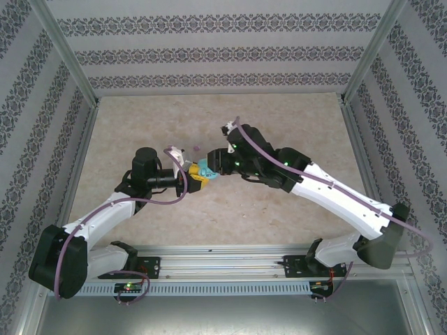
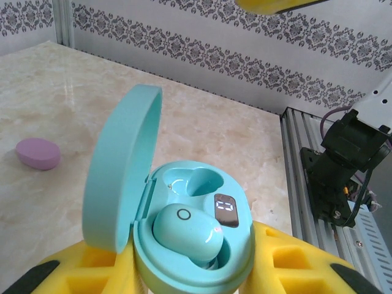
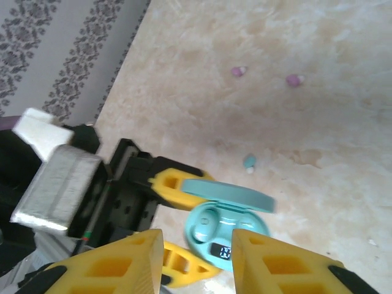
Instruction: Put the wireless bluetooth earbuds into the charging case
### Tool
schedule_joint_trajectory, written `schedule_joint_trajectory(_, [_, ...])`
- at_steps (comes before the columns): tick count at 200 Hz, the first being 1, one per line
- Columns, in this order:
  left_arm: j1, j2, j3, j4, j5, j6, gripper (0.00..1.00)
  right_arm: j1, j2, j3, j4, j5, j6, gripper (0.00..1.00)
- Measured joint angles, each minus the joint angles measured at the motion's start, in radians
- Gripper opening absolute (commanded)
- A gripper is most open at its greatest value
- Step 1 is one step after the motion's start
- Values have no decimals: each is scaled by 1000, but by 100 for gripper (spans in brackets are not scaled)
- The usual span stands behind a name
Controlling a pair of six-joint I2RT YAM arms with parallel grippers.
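Note:
My left gripper (image 2: 190,278) is shut on the light blue charging case (image 2: 236,260), whose lid (image 2: 119,171) stands open. One light blue earbud (image 2: 187,233) sits in the case's near socket, and the far socket (image 2: 199,182) is empty. My right gripper (image 3: 199,263) hovers just above the case (image 3: 211,226), open, with nothing between its yellow fingers (image 3: 116,266). Another light blue earbud (image 3: 249,162) lies on the table beyond the case, and two pink-purple earbuds (image 3: 238,71) (image 3: 294,79) lie farther off. In the top view both grippers (image 1: 198,178) (image 1: 218,164) meet at the case (image 1: 204,169) mid-table.
A pink-purple charging case lies on the marble table (image 2: 202,128) to the left of the case. The metal rail and the right arm's base (image 2: 343,171) stand at the table's edge. Patterned walls (image 1: 209,56) enclose the table.

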Motion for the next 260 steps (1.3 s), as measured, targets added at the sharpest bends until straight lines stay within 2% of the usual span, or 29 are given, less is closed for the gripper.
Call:
schedule_joint_trajectory(30, [34, 24, 31, -1, 0, -31, 11, -40, -36, -104, 35, 11, 27, 33])
schedule_joint_trajectory(73, [132, 99, 77, -1, -10, -98, 8, -39, -25, -233, 108, 12, 77, 30])
schedule_joint_trajectory(118, [230, 156, 116, -7, -37, -155, 9, 6, 131, -266, 200, 7, 105, 30])
schedule_joint_trajectory(172, [291, 165, 167, -67, -137, -148, 10, 54, 418, -129, 225, 6, 94, 27])
schedule_joint_trajectory(227, [343, 235, 169, -76, -213, -151, 10, 88, 667, 108, 195, 33, 58, 28])
schedule_joint_trajectory(242, [350, 247, 172, -76, -227, -154, 10, 89, 704, 155, 170, 51, 47, 30])
schedule_joint_trajectory(260, [358, 257, 182, -76, -235, -156, 10, 88, 736, 200, 132, 78, 36, 38])
